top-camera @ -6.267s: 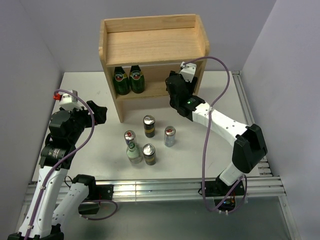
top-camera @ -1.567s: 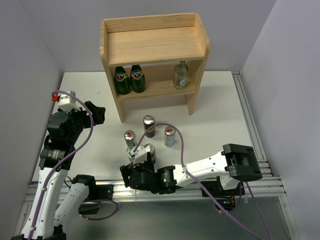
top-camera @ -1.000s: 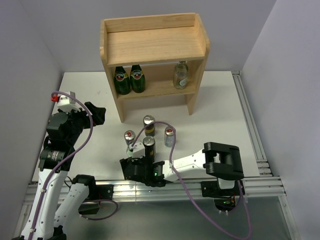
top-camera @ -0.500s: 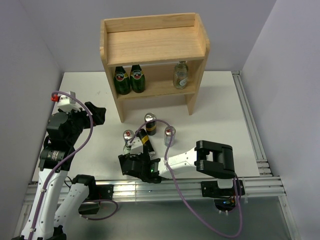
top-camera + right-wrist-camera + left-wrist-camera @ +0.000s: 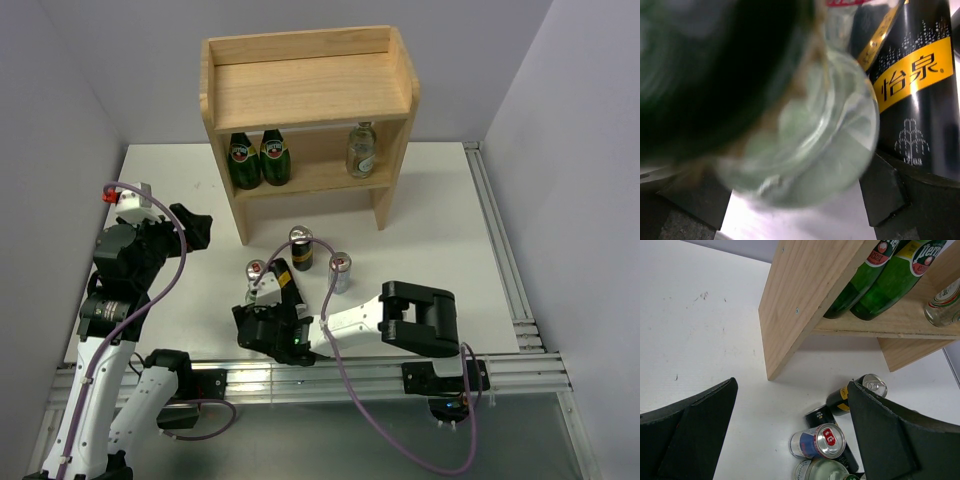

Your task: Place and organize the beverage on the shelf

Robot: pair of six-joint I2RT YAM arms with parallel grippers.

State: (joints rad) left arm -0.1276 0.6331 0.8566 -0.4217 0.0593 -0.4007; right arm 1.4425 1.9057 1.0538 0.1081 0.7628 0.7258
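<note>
White counter [image 5: 440, 230] runs between plain grey walls. On the lower board of the shelf [image 5: 308, 95] a clear bottle [image 5: 361, 150] stands near one side panel, and two green bottles [image 5: 257, 159] stand together near the other. Out in front of the shelf, an upright black-and-gold can [image 5: 300, 248] stands closest to it. Farther out are a blue-and-silver can [image 5: 341, 272] and another blue-and-silver can [image 5: 258, 272], with a tilted black-and-gold can [image 5: 283, 281] leaning between them. A second clear bottle [image 5: 805, 135] is just beside the tilted can. The right tool [image 5: 268, 310] is pressed up against these two, but its view is too blurred to tell whether it grips either. The left tool [image 5: 791, 385] hangs off the shelf's side panel, spread wide and holding nothing.
</note>
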